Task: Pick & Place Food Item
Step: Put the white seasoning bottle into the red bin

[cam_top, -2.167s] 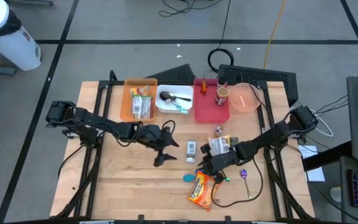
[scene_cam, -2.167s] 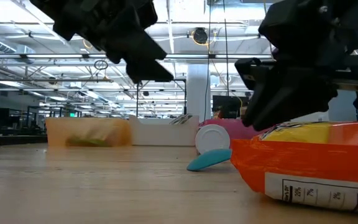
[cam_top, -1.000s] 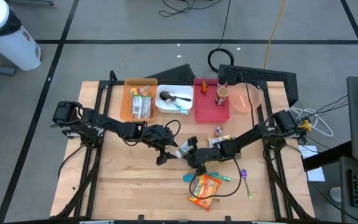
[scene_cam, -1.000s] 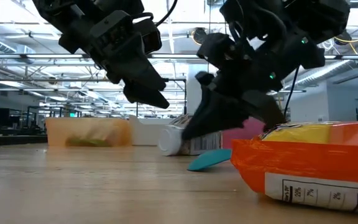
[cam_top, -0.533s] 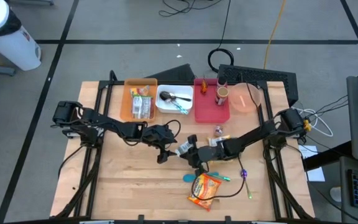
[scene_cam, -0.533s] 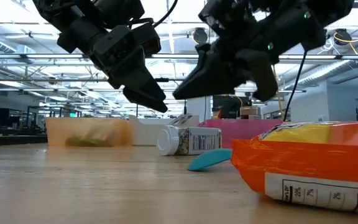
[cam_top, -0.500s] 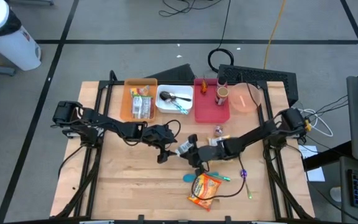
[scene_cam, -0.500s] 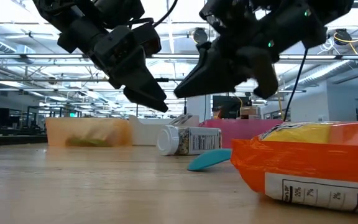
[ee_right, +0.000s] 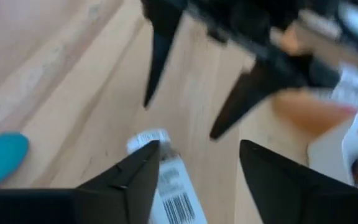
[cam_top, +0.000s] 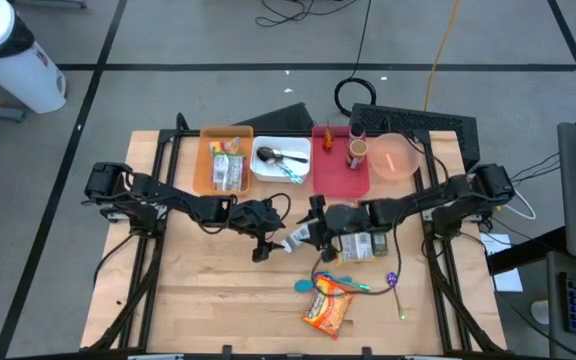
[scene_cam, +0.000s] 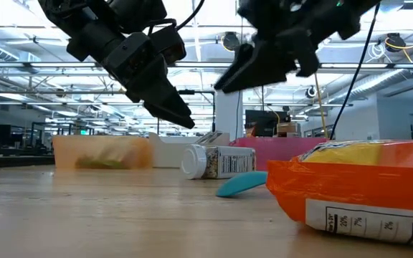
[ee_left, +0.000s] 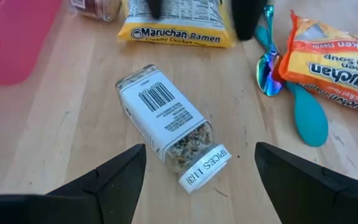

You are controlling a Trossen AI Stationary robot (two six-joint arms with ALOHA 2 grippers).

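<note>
Table (cam_top: 188, 300) of pale wood fills the middle of the high view, with three bins along its upper edge. Both dark arms reach in toward its centre.

Left gripper (cam_top: 268, 240) sits just left of centre, its fingers (ee_left: 104, 180) spread wide and empty. Right gripper (cam_top: 313, 228) hangs just right of centre, lifted clear of the wood; its fingers (ee_right: 135, 180) stand apart with nothing between them.

Ramen packet (cam_top: 360, 243) lies right of centre under the right arm, and an orange snack bag (cam_top: 326, 308) lies lower down.

Spice jar (cam_top: 299, 238) lies on its side between the two grippers, held by neither. In the left wrist view the spice jar (ee_left: 166, 124) rests straight ahead of the spread fingers, cap end nearest them. Its long axis runs roughly left to right across the high view, cap toward the left gripper. Left arm looks the nearer and better lined up, I'd say, and it would be closing across the jar's width without the wrist turning.
</note>
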